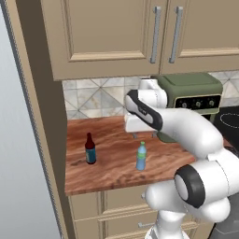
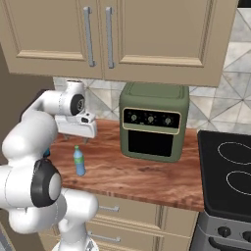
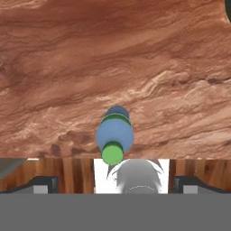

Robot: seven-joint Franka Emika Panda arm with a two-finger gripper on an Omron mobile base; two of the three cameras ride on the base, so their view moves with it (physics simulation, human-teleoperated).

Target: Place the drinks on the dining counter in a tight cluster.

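A small light-blue bottle with a green cap (image 1: 141,156) (image 2: 79,162) stands upright near the front of a short wood counter (image 1: 112,168). A slim dark-brown bottle with a blue label (image 1: 90,148) stands upright to its left, well apart from it. My gripper (image 1: 142,135) (image 2: 75,139) hangs open above the light-blue bottle, a little behind it, pointing down and holding nothing. In the hand view the bottle (image 3: 115,133) is seen from above, centred between the wide-set fingertips (image 3: 43,182). The dining counter is out of view.
A green countertop oven (image 1: 191,93) (image 2: 153,122) stands at the back right of the wood counter. A black stovetop (image 2: 228,171) adjoins the counter on the right. Beige wall cabinets (image 1: 112,32) hang overhead, and a tall panel (image 1: 37,116) closes the left end.
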